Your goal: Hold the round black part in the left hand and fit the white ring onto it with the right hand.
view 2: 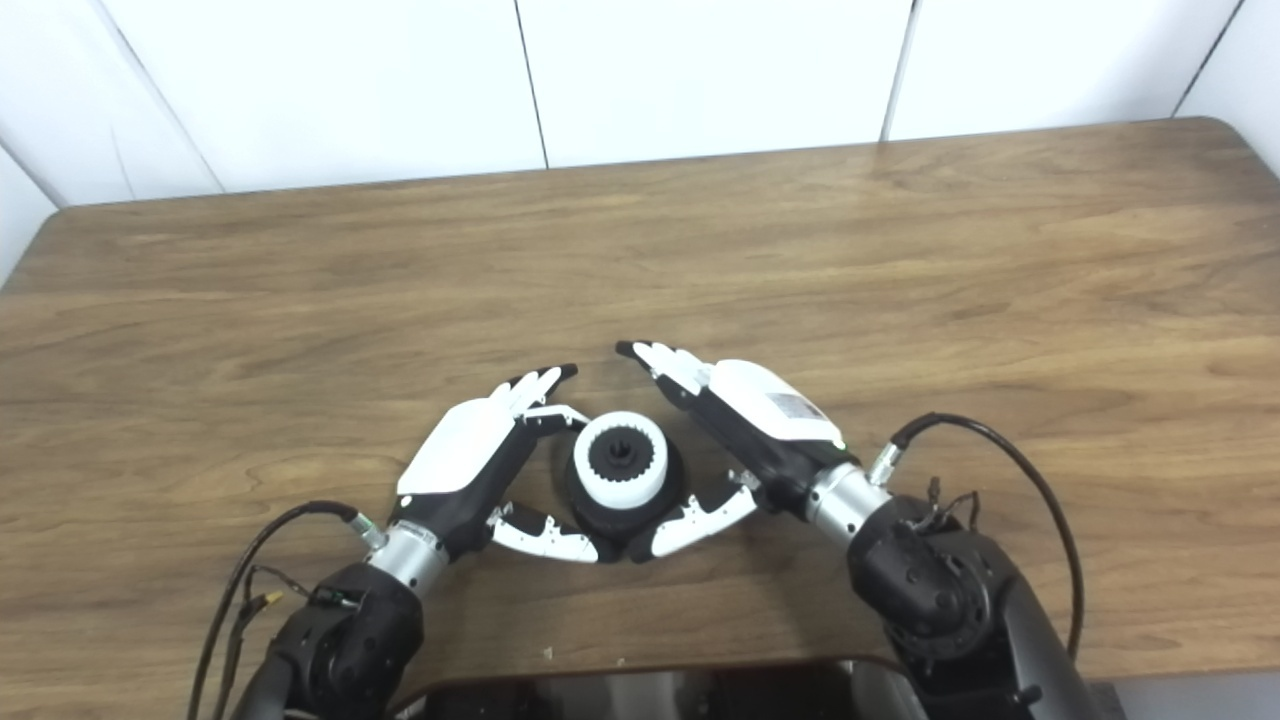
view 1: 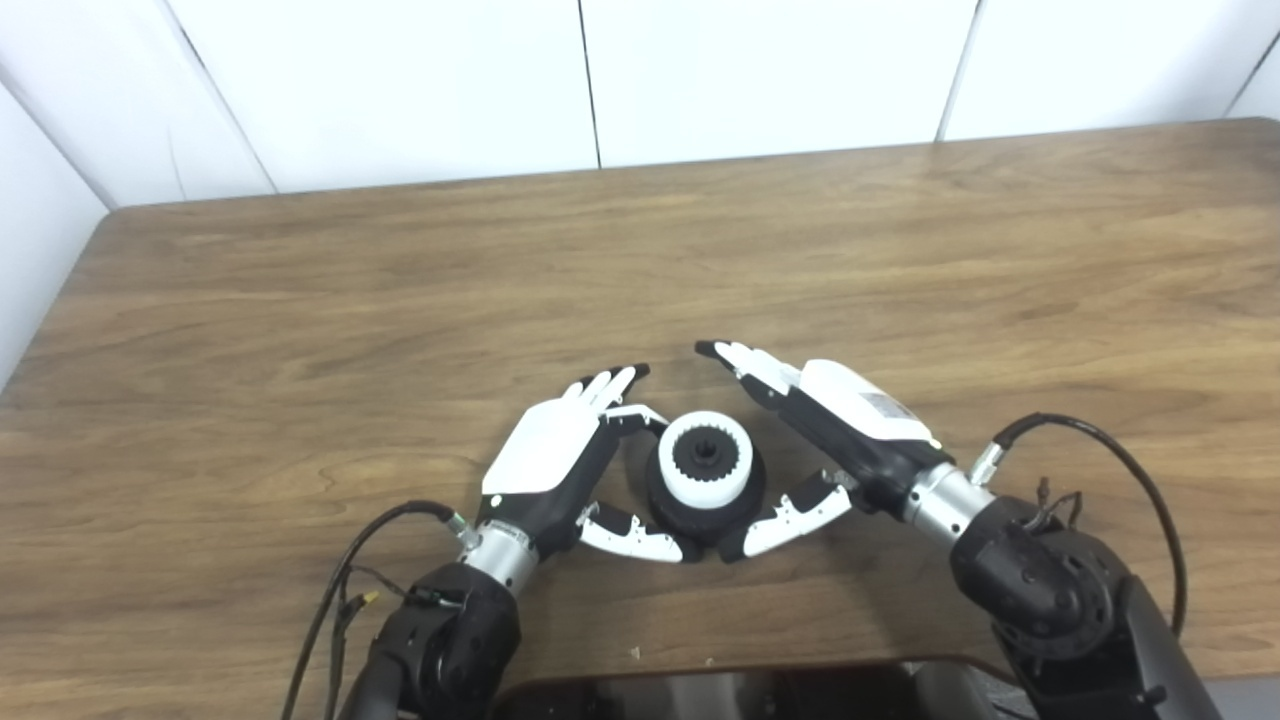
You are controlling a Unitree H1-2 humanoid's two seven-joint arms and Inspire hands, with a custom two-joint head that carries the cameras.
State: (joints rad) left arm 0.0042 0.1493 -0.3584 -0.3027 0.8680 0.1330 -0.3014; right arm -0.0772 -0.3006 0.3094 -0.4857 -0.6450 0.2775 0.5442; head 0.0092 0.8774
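Ring (view 1: pixel 706 460) sits on black part (view 1: pixel 668 505), on table (view 1: pixel 300 330). Left hand (view 1: pixel 560 460) and right hand (view 1: pixel 840 425) spread, flanking, holding nothing. Risk: a thumb nudges the part and unseats the ring.

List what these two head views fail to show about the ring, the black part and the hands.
- Whether the white ring is fully seated on the round black part: both views look from above.
- Whether the left robot hand touches the part: its fingers curl behind it.
- The right robot hand palm: faces away.
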